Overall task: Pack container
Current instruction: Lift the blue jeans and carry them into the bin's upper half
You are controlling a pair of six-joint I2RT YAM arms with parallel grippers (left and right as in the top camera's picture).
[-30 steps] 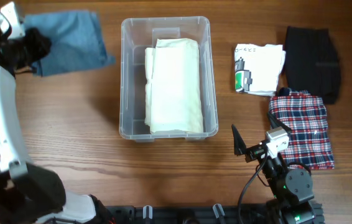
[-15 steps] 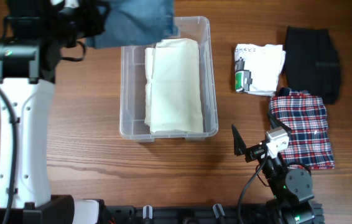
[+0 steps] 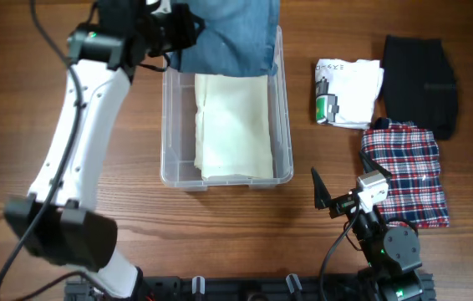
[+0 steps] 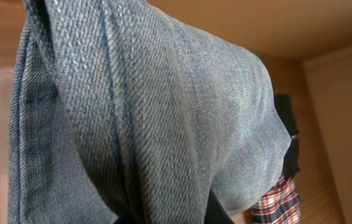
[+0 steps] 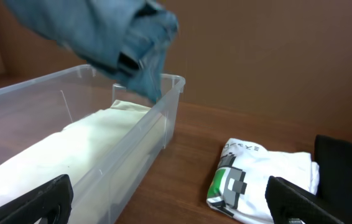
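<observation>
Clamping the jeans in my left hand, I'm hanging them over the container to stack on the cream cloth, my right hand idling, fingers apart.

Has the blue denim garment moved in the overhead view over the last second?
Yes. The denim garment has travelled right, from the table left of the container to above its far end, carried by the left gripper.

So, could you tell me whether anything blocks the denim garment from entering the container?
Nothing visible does: the left gripper holds the denim garment over the container, where only a folded cream garment lies.
</observation>
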